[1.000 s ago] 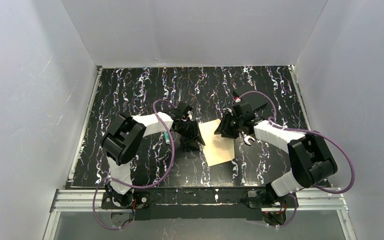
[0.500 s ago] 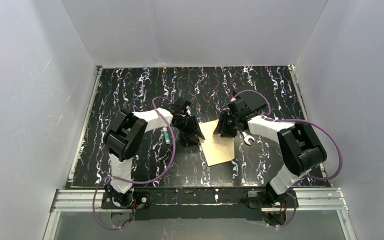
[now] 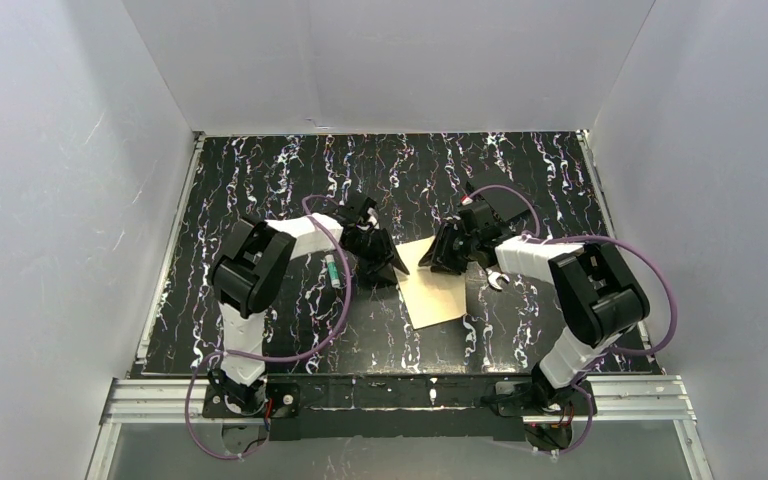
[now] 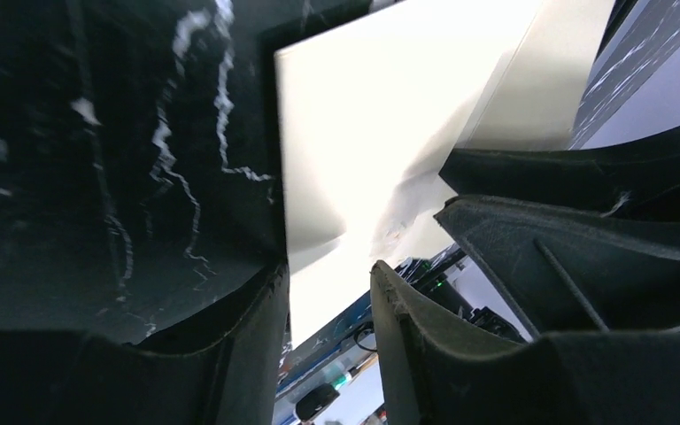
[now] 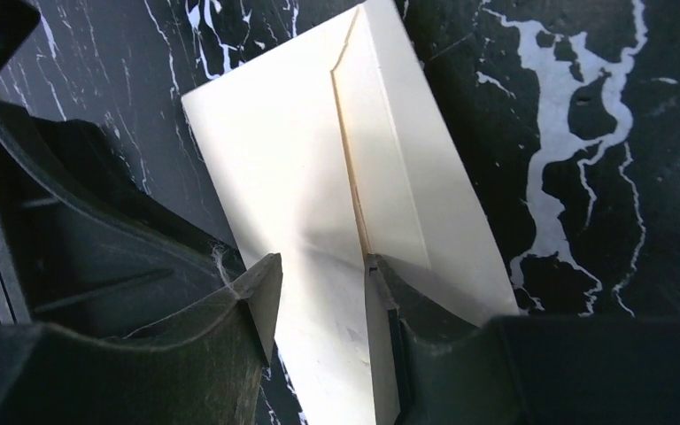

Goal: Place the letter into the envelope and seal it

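Flanking envelope (image 3: pixel 440 292) edges, left end effector (image 3: pixel 390 270) faces right end effector (image 3: pixel 432 261), jaws parted.

Cream envelope (image 3: pixel 438 292), black table (image 3: pixel 260 170) veined white; purple cables (image 3: pixel 346 300), pale grey walls (image 3: pixel 60 200)

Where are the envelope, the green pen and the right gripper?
envelope (image 3: pixel 438 295): top external view, bare middle.
green pen (image 3: pixel 332 270): top external view, middle of its body.
right gripper (image 5: pixel 319 274): right wrist view, between its fingertips.
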Controlling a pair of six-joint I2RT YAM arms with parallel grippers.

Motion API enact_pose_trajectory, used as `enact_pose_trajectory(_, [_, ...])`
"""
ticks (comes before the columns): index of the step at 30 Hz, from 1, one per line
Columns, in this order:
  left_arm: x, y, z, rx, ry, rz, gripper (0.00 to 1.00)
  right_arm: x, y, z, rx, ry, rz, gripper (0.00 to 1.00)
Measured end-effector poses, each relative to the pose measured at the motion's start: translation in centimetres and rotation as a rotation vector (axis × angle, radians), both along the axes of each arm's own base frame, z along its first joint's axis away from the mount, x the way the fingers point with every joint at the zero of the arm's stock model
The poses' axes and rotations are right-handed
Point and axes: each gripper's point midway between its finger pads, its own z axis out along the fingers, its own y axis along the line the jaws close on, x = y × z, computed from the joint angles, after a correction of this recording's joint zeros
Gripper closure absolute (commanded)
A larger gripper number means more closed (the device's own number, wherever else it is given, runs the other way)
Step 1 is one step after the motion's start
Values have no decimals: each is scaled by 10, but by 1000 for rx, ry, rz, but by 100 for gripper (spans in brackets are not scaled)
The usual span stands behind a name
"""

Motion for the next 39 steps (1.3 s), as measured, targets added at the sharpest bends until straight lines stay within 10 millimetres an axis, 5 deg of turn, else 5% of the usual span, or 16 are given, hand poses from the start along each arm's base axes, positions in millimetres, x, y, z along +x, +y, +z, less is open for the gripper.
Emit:
enact_pose_trajectory(12, [78,51,7,63,-131,80,53,22,13,11,7,-12,-22,48])
enact_pose_trajectory(15, [89,69,16,131,-198,53,46,36,19,36,7,-63,-4,42])
enact_pose_trajectory(18, [85,86,35,211,-265,14,35,53,26,83,21,-178,33,39])
enact_pose_trajectory(21, [78,113,70,322,-390,10,14,55,31,122,18,-293,79,33])
enact_pose_trajectory(23, [70,134,93,394,-477,33,2,47,39,132,0,-338,115,28])
enact_pose_trajectory(26, [53,174,124,513,-584,103,2,20,66,122,-54,-351,187,24])
enact_pose_trajectory(33, [14,271,169,753,-676,323,2,-37,154,56,-247,-316,383,23])
enact_pose_trajectory(39, [-17,296,190,778,-708,401,2,-45,207,21,-393,-339,425,29])
